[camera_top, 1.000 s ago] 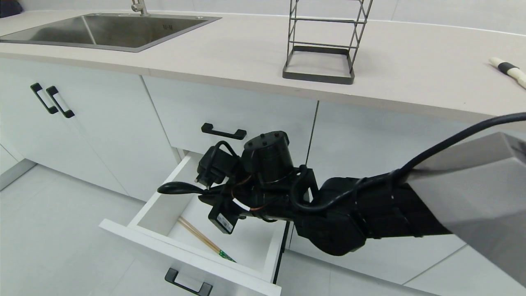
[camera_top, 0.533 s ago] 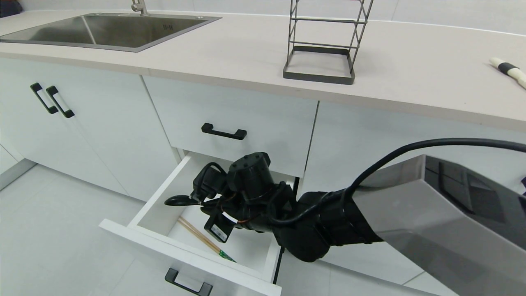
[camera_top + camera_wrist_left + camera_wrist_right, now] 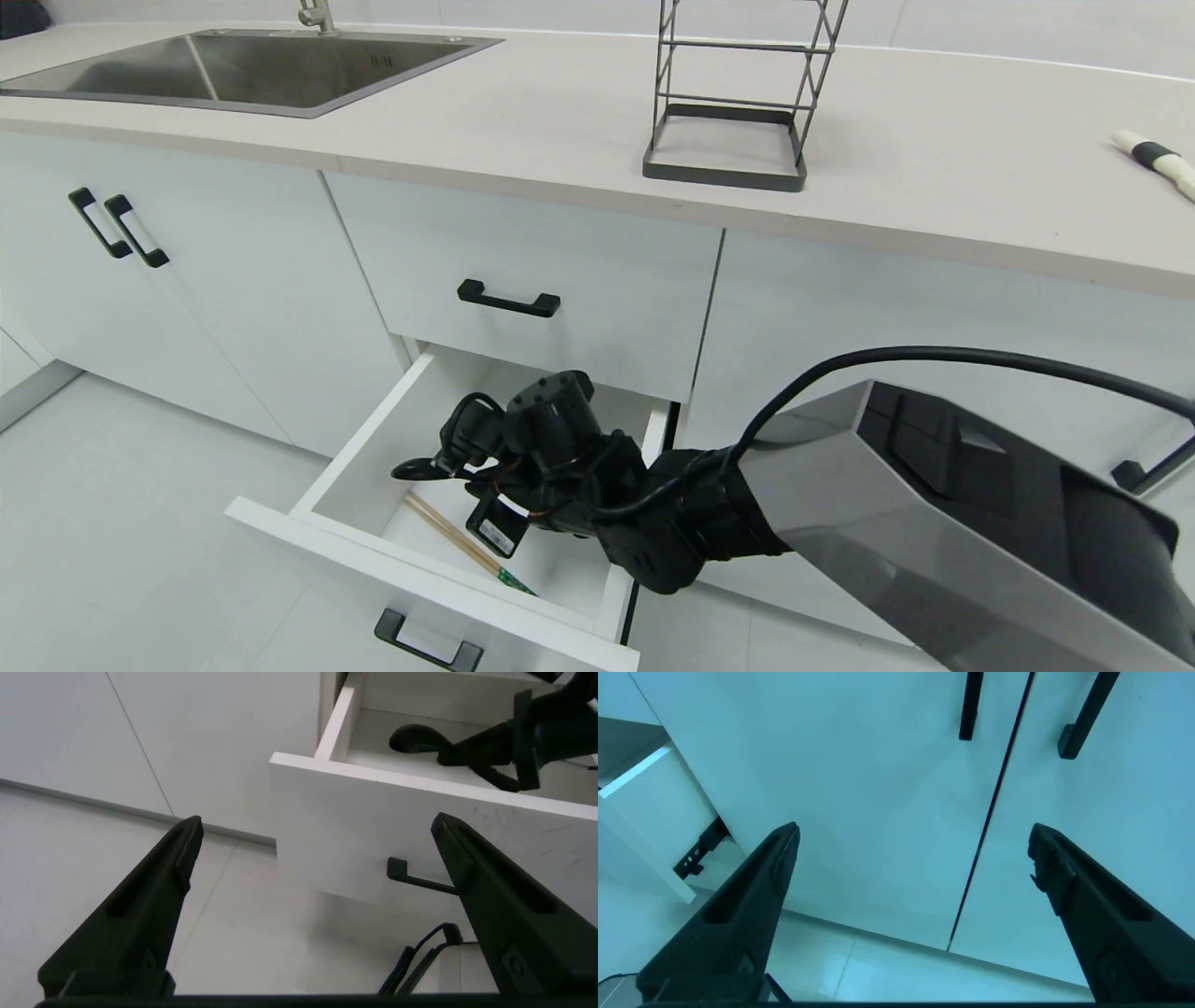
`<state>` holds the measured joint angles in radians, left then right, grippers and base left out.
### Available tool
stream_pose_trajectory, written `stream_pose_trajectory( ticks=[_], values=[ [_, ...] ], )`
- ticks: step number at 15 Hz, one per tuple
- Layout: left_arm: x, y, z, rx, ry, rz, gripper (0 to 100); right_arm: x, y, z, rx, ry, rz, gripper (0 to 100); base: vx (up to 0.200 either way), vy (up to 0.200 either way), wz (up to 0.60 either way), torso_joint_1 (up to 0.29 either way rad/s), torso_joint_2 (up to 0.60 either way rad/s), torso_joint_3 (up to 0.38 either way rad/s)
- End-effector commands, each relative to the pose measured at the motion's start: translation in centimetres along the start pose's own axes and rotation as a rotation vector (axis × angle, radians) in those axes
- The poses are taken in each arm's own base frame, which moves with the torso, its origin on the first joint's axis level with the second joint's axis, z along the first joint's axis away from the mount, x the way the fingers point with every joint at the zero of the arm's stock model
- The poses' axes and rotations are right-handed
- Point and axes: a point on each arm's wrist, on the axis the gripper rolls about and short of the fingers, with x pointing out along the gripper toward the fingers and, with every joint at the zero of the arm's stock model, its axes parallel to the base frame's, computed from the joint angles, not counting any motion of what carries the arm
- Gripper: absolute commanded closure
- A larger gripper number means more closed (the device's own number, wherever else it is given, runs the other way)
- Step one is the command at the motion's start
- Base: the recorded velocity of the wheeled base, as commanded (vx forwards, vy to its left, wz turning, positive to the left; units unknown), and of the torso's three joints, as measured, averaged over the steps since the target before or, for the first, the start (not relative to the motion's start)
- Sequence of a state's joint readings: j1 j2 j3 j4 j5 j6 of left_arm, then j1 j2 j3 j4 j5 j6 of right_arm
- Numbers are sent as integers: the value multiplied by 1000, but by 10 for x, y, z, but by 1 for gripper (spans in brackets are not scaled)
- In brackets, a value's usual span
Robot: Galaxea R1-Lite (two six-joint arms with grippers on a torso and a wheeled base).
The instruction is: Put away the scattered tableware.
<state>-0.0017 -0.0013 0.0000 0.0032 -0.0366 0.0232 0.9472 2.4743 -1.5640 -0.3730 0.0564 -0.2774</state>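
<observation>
My right gripper (image 3: pixel 464 465) is shut on the handle of a black spoon (image 3: pixel 414 468). It holds the spoon level, just above the left part of the open white drawer (image 3: pixel 373 551) under the counter. The spoon's bowl points toward the drawer's left wall. A pair of wooden chopsticks (image 3: pixel 457 541) lies on the drawer floor below. In the left wrist view the spoon (image 3: pixel 420 737) and the right gripper (image 3: pixel 491 747) show over the drawer front (image 3: pixel 430 812). My left gripper (image 3: pixel 316 826) hangs open and empty, low in front of the drawer.
On the counter stand a dark wire rack (image 3: pixel 728 103) and a steel sink (image 3: pixel 233 70) at the far left. A white handle with a black band (image 3: pixel 1153 157) lies at the counter's right edge. A shut drawer with a black handle (image 3: pixel 509 301) is above the open one.
My right arm has come down and in toward the open drawer, carrying the spoon from above the drawer to just over its left side. The chopsticks have not moved.
</observation>
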Motion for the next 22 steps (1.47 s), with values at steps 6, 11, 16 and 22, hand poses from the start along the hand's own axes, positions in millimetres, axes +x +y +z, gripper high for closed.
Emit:
stream_pose_trajectory(
  ticks=[6,11,16,22],
  values=[
    [0,0,0,0,1,0,0,19,-3,-24,11,56,-22,100,0,0,0,0,0,0],
    [0,0,0,0,1,0,0,23,-4,-32,13,78,-42,100,0,0,0,0,0,0],
    [0,0,0,0,1,0,0,30,-2,-36,11,89,-50,100,0,0,0,0,0,0],
    [0,0,0,0,1,0,0,40,-2,-36,8,72,-57,100,0,0,0,0,0,0]
  ],
)
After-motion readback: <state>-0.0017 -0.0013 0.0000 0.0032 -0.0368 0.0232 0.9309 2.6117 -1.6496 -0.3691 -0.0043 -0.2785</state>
